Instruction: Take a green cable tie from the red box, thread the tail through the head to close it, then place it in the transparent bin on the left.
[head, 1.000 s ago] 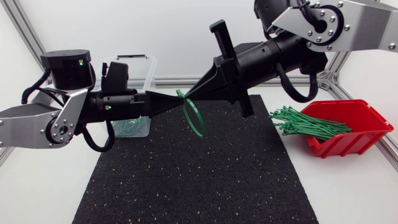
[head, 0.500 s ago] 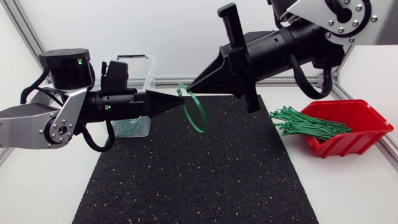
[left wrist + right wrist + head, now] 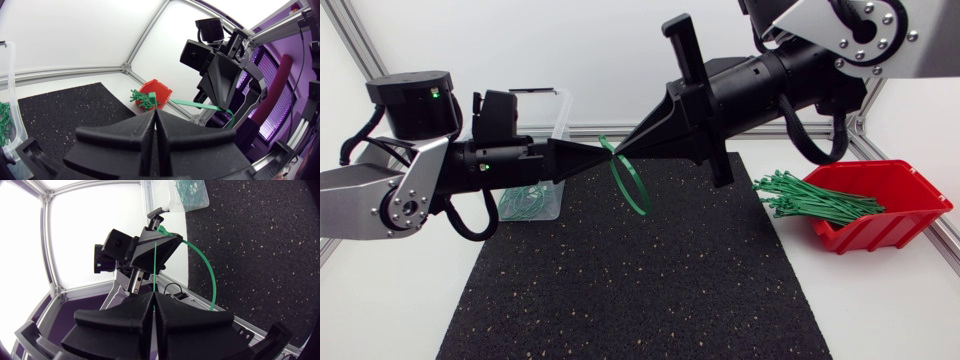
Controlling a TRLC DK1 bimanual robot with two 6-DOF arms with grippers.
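A green cable tie (image 3: pixel 632 185) bent into a loop hangs in the air over the mat's far edge, between my two grippers. My left gripper (image 3: pixel 600 152) is shut on the tie near its head. My right gripper (image 3: pixel 620 155) meets it tip to tip and is shut on the tail. In the right wrist view the tail runs as a thin line from the right gripper (image 3: pixel 153 296) up to the left one, and the loop (image 3: pixel 207 270) arcs beside them. The red box (image 3: pixel 892 218) with several green ties (image 3: pixel 810 197) stands at the right. The transparent bin (image 3: pixel 548 108) is far left.
A black rubber mat (image 3: pixel 620 290) covers the middle of the table under both arms. The bin holds several closed green ties (image 3: pixel 525 202). Aluminium frame posts border the table at the back and sides.
The right gripper rose, then came back down to the left gripper's tip. The left arm rose slightly. The tie stays held at both ends.
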